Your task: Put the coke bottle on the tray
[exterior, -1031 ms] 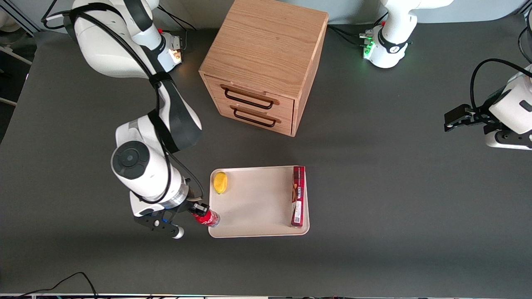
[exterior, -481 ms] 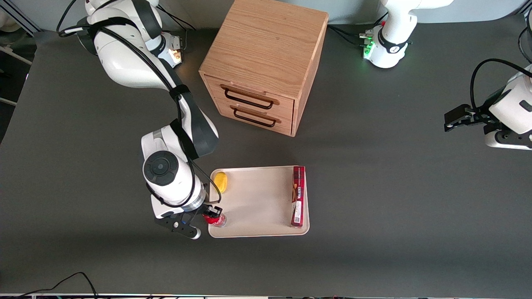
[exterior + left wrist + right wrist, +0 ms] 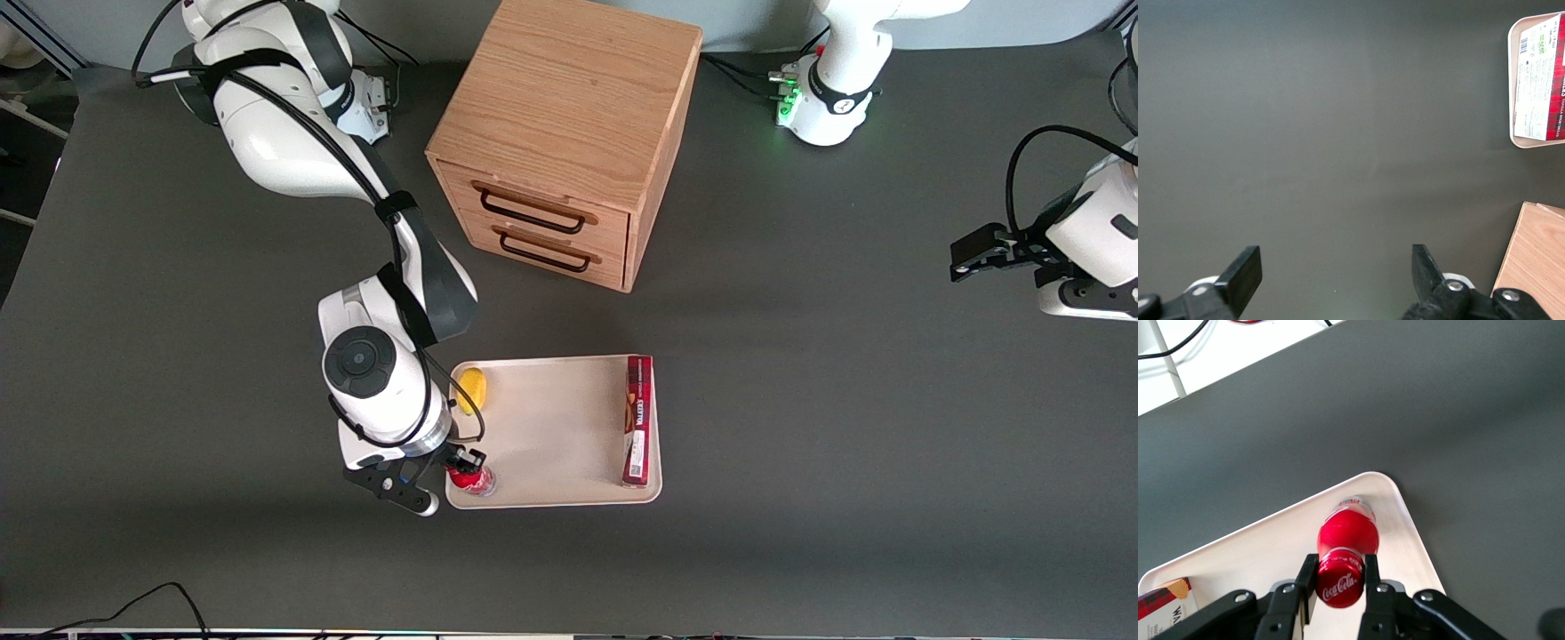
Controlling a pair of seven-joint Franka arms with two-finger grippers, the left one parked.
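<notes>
1. Coke bottle [image 3: 1346, 550] first: I've got it pinched at the red cap, white script logo facing my wrist camera, its clear base down over the tray [image 3: 1411, 540] at a rounded corner.
2. From the front view the coke bottle [image 3: 471, 478] sits at the tray's corner nearest the camera, toward the working arm's end; I can't tell whether the base is touching the tray floor or just above it.
3. My gripper [image 3: 1340, 577] is clamped on the bottle, one black finger pressed to each side of the cap; in the front view the gripper [image 3: 464, 462] is right over that same corner.
4. On the tray [image 3: 551, 427], a yellow fruit [image 3: 471, 389] lies at the corner farther from the camera than the bottle, well apart from it.
5. A red snack box [image 3: 638, 420] lies along the tray's edge toward the parked arm's end; the parked wrist view shows the same red snack box [image 3: 1538, 80] too.
6. Farther from the camera than the tray, a wooden cabinet [image 3: 569, 133] stands on the dark bench [image 3: 845, 400], two drawers with black handles, both shut.
</notes>
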